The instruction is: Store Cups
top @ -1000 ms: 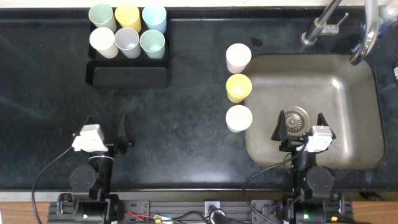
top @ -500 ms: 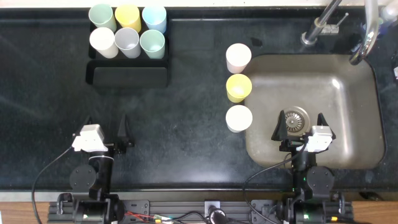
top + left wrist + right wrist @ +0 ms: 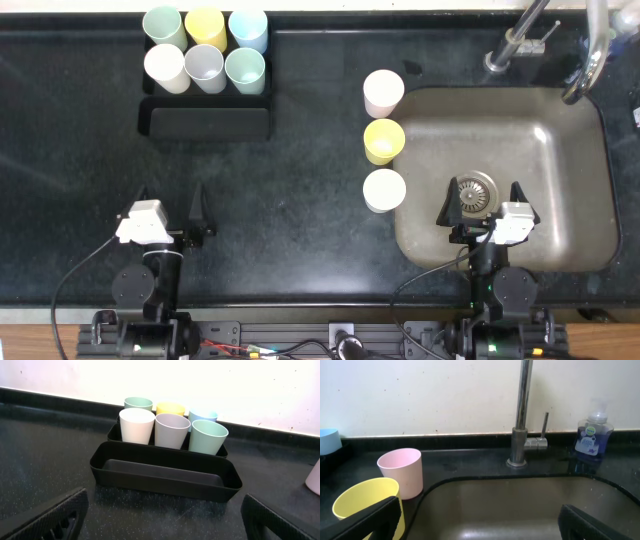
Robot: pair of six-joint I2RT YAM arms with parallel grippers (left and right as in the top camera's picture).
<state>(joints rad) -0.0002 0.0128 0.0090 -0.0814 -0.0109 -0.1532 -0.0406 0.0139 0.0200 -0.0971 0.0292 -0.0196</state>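
Three loose cups stand in a line on the counter by the sink's left rim: a pink cup point(image 3: 383, 92) point(image 3: 401, 472), a yellow cup point(image 3: 384, 140) point(image 3: 367, 506) and a white cup point(image 3: 384, 190). A black tray point(image 3: 206, 122) point(image 3: 165, 475) at the back left has an empty front trough. Behind it stand several cups point(image 3: 205, 48) point(image 3: 170, 425), upright in two rows. My left gripper point(image 3: 171, 214) point(image 3: 160, 515) stands open near the front edge, facing the tray from a distance. My right gripper point(image 3: 484, 203) point(image 3: 480, 525) hangs open over the sink's front part.
The steel sink point(image 3: 560, 130) point(image 3: 530, 505) takes up the right side, with a drain point(image 3: 477, 187) and a faucet point(image 3: 520, 35) point(image 3: 522, 415) behind it. A blue soap bottle point(image 3: 592, 435) stands at the back right. Dark counter point(image 3: 300, 220) lies bare between tray and cups.
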